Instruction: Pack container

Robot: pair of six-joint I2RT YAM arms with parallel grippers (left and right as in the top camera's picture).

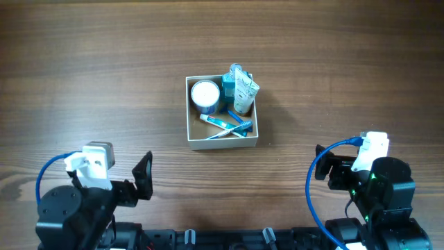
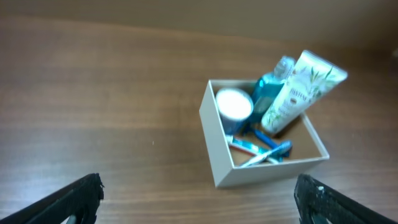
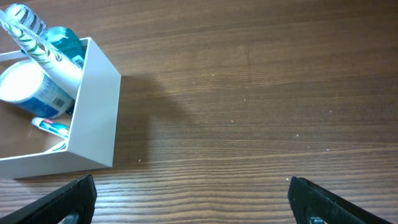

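Left pincer (image 2: 199, 202): spread wide, nothing in it. Its dark fingers (image 2: 78, 199) sit at the bottom corners of my left wrist view, over bare table (image 1: 104, 69). Right pincer (image 3: 193, 202): same, spread wide and empty, fingers (image 3: 320, 199) at the bottom corners of my right wrist view. Overhead puts my left arm at the near-left edge and my right arm at the near-right edge. Neither pincer touches anything. A blue cable (image 1: 41, 182) loops off the left arm; another loops off the right.

Box (image 1: 222, 144): flat on the table about mid-table, ahead of me and between my arms, well apart from both pincers. White walls, tan floor, open top. My left wrist view has it ahead and right of centre. My right wrist view has it at the left edge, partly cut off.

Inside the box:
- Jar (image 1: 205, 94): white lid up, blue body, far-left corner.
- Bottle (image 1: 228, 88): teal, at the far wall, just beside the jar.
- Tube (image 1: 244, 94): white with green print, leaning in the far-right corner, wide crimped end above the rim, touching the bottle.
- Slim pieces (image 1: 225, 125): blue and white, lying flat and overlapping on the near half of the floor. I can't tell what each one is.
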